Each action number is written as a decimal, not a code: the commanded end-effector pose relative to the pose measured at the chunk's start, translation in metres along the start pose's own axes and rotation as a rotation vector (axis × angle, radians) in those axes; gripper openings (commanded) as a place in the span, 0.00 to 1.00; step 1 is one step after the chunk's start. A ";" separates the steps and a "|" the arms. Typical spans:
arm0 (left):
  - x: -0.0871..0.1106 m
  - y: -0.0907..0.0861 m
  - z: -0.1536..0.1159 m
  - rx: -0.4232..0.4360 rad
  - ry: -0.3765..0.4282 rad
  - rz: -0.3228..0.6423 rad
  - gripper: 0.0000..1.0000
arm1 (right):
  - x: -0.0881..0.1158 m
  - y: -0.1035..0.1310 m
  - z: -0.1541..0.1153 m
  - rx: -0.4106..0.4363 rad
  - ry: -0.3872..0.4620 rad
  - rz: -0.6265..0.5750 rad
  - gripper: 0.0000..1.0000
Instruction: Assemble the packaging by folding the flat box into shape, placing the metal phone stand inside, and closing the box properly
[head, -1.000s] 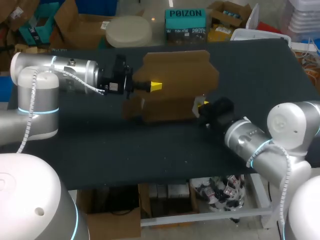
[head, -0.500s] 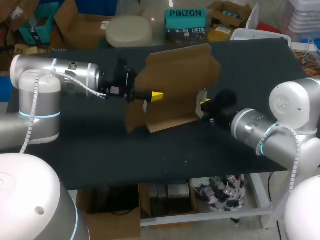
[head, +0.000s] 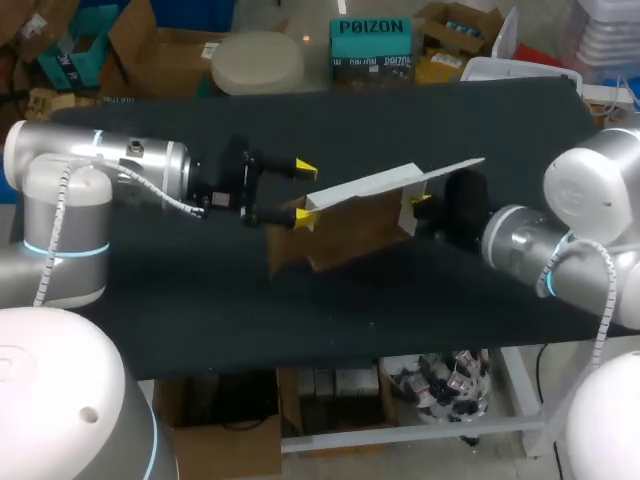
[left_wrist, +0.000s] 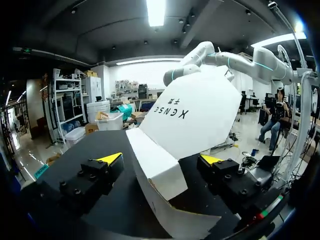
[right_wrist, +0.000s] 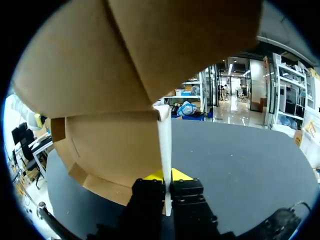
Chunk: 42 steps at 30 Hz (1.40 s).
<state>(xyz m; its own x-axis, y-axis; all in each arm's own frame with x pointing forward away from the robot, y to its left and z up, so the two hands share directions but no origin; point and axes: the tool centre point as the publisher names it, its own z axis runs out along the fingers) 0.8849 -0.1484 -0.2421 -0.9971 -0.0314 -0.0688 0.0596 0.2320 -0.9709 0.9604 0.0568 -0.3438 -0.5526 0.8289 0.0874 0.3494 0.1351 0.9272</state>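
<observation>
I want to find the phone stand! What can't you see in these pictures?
- Metal phone stand: it shows in no view, so where it is cannot be told.
- Inside of the box: in the left wrist view the box's own white panels block it.
- Right arm's jaws: in the head view they are mostly hidden behind the box's end, and only a bit of yellow shows.

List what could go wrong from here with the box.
1. The right gripper pinches the tilted box by one thin panel edge, so the box may slip or the panel may crease.
2. The left gripper is open with a folded panel between its fingers; closing carelessly could crush it.
</observation>
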 end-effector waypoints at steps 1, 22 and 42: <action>0.012 0.002 -0.011 -0.007 -0.014 0.004 1.00 | -0.007 0.005 -0.008 0.013 0.159 0.003 0.00; 0.041 0.024 -0.051 -0.079 -0.035 0.041 1.00 | -0.025 0.015 -0.020 0.120 0.437 0.000 0.00; 0.044 0.034 -0.067 -0.188 -0.013 -0.031 1.00 | -0.031 0.013 -0.022 0.199 0.603 0.034 0.00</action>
<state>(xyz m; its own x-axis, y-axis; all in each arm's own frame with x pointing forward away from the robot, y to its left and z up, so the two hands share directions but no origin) 0.8401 -0.0775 -0.2630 -0.9973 -0.0575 -0.0452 0.0179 0.4080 -0.9128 0.9628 0.0233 -0.3263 -0.7997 0.5268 0.2880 0.4747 0.2611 0.8405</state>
